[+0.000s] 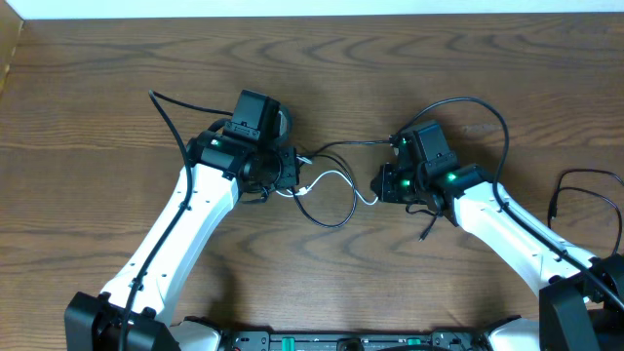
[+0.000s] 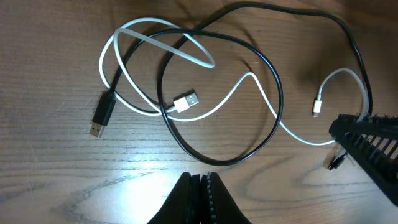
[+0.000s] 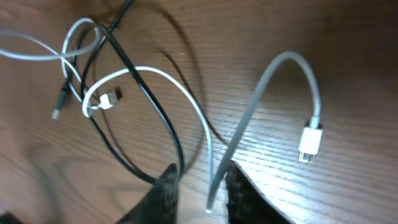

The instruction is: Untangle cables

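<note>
The cables [image 1: 336,175], white cable [image 3: 247,113] looped through black cable [image 2: 278,99], lie tangled on the desk [image 1: 97,78] between the arms, left jaws shut empty, right jaws open astride the white one, which next probably wants pinching and drawing clear.

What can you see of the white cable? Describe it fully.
The white cable is thin and limp, lying in loose curves on the wood table. One end bears a flat USB plug, the other a small plug. It crosses the black cable repeatedly. The right claw straddles a stretch near the small plug.
</note>
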